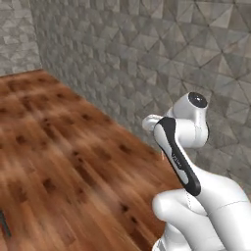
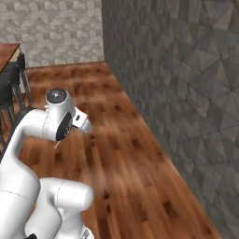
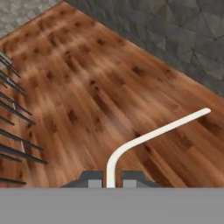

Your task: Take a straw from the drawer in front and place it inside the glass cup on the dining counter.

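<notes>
The straw is pinched between the two dark finger tips of the gripper, which is clenched on its lower end. In the hand view it rises pale and thin from the gap between the tips, bends sharply a little above them, and then runs as a long straight length up and to the right, ending at a blunt tip. All of it hangs over the reddish-brown wood-grain floor, with nothing else touching it.

Taking the straw as the landmark in the hand view: to its far left, at the edge of the picture, a row of thin dark bars, possibly stool legs, slants across the floor, well apart from the straw. Above and to its right, the floor meets a grey stone-tiled wall along a diagonal line; the straw's tip lies near that line but short of it.

In the left base view the white arm rises from the lower right, bent at a joint with a dark cap, and stands over the wooden floor, with the tiled wall behind it. A faint pale line beside the arm's wrist may be the straw, but it is too thin to be sure.

In the right base view the arm rises from the lower left. Left of it, at the picture's edge, dark round stools stand under a corner of the reddish-brown dining counter. Right of the arm the floor runs to the tiled wall.
</notes>
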{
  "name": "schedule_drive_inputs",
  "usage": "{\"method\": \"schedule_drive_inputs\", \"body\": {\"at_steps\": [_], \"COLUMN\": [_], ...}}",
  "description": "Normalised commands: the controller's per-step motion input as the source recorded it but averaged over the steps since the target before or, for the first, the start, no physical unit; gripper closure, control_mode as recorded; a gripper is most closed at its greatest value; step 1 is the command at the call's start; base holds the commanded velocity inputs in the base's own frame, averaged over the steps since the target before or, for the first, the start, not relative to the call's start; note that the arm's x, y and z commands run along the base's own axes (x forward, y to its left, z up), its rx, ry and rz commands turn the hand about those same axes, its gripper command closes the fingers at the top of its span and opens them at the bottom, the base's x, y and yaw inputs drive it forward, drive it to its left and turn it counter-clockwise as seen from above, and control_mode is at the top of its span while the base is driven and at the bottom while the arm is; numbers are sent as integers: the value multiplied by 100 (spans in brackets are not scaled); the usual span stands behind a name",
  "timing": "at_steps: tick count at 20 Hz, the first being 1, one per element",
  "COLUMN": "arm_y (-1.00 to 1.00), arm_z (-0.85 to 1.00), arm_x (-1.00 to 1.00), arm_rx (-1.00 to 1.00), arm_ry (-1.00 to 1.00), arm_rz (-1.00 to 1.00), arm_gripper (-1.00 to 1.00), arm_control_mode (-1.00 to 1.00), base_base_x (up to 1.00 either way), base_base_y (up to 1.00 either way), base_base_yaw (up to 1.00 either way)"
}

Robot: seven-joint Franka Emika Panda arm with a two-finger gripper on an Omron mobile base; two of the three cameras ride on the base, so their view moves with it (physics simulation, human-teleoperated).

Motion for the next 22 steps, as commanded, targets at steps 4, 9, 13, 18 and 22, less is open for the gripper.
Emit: {"method": "schedule_drive_inputs", "body": {"at_steps": [4,9,13,18,22], "arm_y": [0,0,0,0,0], "arm_z": [0,0,0,0,0], "arm_x": [0,0,0,0,0], "arm_rx": [0,0,0,0,0], "arm_ry": [0,0,0,0,0], "arm_rz": [0,0,0,0,0], "arm_gripper": [100,100,100,100,100], "arm_control_mode": [100,100,100,100,100], "base_base_x": [100,100,100,100,100], "base_base_y": [-64,-63,-62,-62,-56], "base_base_yaw": [53,51,50,51,47]}}
